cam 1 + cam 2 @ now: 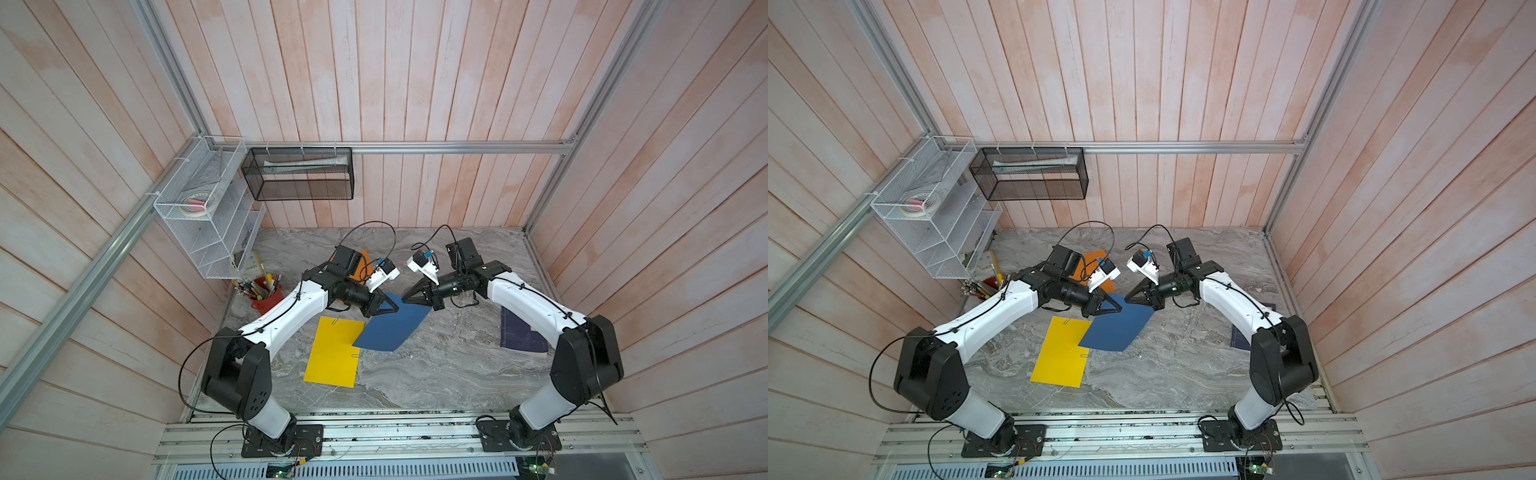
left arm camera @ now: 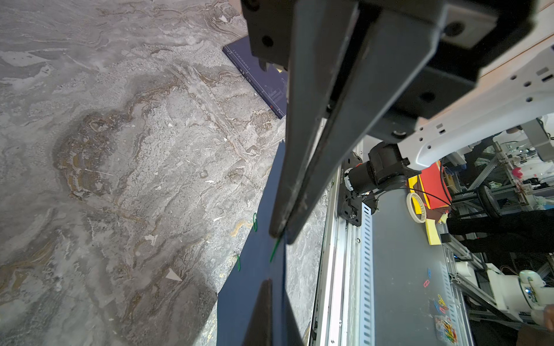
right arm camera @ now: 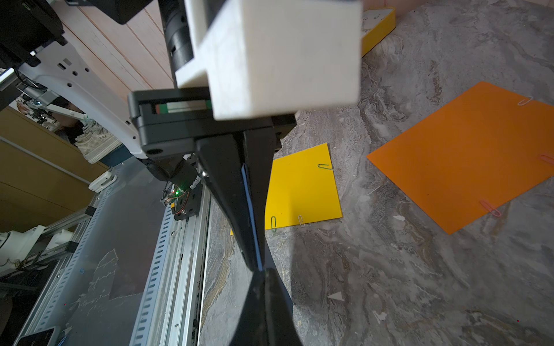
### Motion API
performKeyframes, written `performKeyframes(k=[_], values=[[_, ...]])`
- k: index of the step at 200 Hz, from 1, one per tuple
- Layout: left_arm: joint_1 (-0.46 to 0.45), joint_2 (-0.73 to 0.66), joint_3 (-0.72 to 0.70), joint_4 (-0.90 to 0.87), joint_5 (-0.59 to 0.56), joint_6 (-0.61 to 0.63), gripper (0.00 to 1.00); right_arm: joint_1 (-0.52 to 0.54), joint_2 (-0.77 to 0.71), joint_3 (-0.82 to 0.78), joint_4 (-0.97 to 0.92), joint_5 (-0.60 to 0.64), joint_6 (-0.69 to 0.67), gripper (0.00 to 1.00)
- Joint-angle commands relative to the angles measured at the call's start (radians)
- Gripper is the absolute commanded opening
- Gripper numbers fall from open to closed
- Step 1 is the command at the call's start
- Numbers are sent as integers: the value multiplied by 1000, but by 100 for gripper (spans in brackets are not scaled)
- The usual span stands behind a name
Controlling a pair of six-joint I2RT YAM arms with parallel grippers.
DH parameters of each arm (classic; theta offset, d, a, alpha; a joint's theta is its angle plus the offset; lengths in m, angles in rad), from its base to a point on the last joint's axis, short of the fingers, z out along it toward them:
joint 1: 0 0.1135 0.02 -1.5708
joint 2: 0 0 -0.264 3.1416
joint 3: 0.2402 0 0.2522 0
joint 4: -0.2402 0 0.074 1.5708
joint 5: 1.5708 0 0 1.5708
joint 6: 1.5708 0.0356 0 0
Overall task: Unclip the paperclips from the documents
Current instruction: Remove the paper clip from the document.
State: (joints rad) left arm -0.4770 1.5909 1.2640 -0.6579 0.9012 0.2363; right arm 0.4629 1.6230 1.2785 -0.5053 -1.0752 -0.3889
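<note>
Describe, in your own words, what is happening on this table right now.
Two robot arms are working on the dark blue sheet, which has one end raised off the marble table. The right fingers are shut on its edge. The left fingers are shut right at a green paperclip on that sheet, apparently pinching it. Two other green clips are clipped to it. The yellow sheet and orange sheet lie flat, clips still on.

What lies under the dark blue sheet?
A corner of the yellow sheet lies under the dark blue sheet; elsewhere, marble table. Near that covered corner, the edge carries a pale paperclip.
</note>
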Motion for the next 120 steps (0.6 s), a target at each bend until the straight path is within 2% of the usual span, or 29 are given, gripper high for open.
performKeyframes(k=[1, 120], values=[[-2, -17, -3, -15, 8, 19, 0, -12, -15, 11, -4, -14, 8, 6], [-3, -15, -2, -20, 4, 22, 0, -23, -14, 14, 2, -25, 17, 7]])
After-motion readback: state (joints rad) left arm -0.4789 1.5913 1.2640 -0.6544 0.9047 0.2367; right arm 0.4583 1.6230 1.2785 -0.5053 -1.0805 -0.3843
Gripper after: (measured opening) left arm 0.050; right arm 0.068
